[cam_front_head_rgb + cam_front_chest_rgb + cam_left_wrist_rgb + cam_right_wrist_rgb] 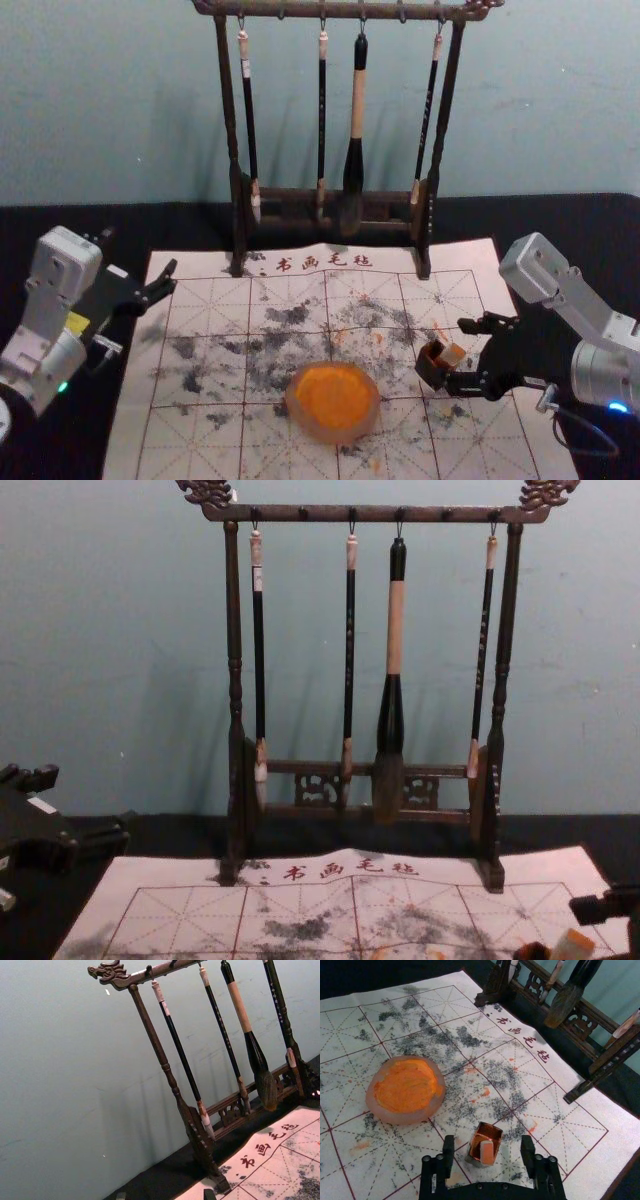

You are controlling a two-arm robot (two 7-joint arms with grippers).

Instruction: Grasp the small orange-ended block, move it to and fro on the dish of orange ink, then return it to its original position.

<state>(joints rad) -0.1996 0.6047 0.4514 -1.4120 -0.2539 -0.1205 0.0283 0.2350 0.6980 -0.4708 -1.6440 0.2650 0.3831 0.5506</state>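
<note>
Head view: my right gripper [460,354], fingers spread, reaches in around the orange-ended block [453,355], which sits in a small open box [430,368] on the mat [215,440], right of the dish [335,436] of orange ink. My left gripper [139,252] is parked at the mat's left edge. Left wrist view: its open fingertips face the brush rack [162,1057]. Right wrist view: block and box lie between my parted fingers, touching neither. Chest view: the block is at lower right.

Wooden rack [370,514], matt cloth mat [610,1160], 1 smooth dish [405,1118].
</note>
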